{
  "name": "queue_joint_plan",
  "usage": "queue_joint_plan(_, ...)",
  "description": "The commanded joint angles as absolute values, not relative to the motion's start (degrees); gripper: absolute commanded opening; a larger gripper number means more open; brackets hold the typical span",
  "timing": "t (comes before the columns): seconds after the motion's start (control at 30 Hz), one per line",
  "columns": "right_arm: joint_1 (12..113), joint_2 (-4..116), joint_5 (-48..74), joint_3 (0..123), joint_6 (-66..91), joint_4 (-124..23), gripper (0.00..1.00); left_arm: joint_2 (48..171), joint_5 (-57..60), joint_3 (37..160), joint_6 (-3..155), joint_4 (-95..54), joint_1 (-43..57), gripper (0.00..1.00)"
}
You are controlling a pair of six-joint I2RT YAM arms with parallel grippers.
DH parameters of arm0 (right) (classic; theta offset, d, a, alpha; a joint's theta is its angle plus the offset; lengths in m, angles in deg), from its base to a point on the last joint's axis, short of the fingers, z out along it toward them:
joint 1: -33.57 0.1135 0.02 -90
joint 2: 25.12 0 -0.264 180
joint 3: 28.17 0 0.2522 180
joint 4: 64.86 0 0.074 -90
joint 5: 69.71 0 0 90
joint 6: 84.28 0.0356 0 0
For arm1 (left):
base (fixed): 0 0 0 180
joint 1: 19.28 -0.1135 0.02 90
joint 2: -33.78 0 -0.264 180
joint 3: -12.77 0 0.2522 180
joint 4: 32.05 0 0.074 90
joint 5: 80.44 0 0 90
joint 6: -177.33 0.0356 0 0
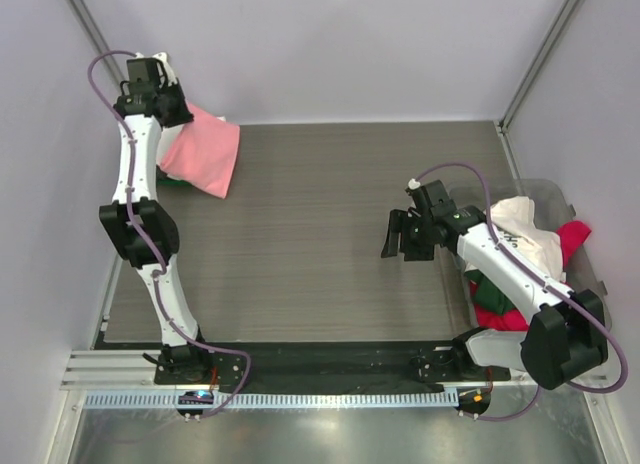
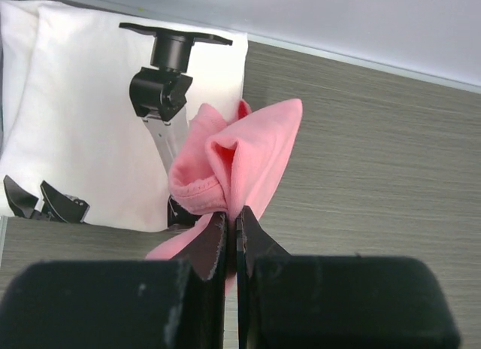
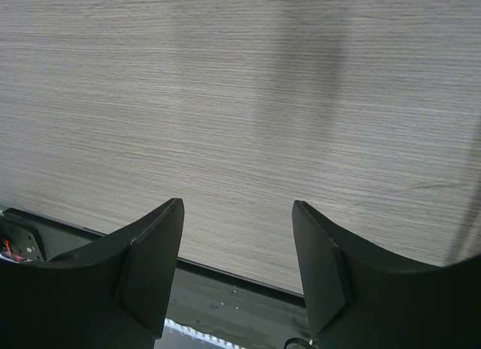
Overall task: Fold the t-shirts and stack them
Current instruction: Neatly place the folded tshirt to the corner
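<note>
At the far left corner of the desk (image 1: 330, 214), the left pincer (image 2: 231, 220) is clamped tight on a bunched fold of the salmon-pink t-shirt (image 2: 252, 150). The shirt hangs over a flat white t-shirt with black print (image 2: 83, 116).

Near the right edge, the right pincer (image 3: 237, 266) hovers over bare desk, its jaws wide apart and holding nothing.

Beside it, a clear bin (image 1: 545, 190) holds a heap of a white tee (image 1: 522, 224), a red tee (image 1: 573, 238) and a dark green tee (image 1: 484, 284).

The left arm (image 1: 135, 184) stretches far forward, its left gripper (image 2: 231, 227) pinched on the salmon-pink t-shirt (image 2: 255, 150), while the bent right arm (image 1: 510, 264) holds the right gripper (image 3: 237, 206) spread wide.
</note>
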State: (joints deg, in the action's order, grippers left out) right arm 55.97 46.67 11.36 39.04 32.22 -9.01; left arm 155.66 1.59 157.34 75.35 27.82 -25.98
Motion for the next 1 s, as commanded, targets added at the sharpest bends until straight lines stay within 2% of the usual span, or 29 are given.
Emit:
queue_joint_plan(0.0, 56.25, 47.21, 10.53, 40.08, 30.33, -8.56, 0.65, 155.59, -3.18, 160.3, 74.59, 24.79, -27.01, 0.0)
queue_joint_plan(0.97, 56.16, 48.62, 9.57, 37.0, 30.6, -10.75, 0.64, 149.18, -4.86, 162.15, 71.95, 22.23, -28.68, 0.0)
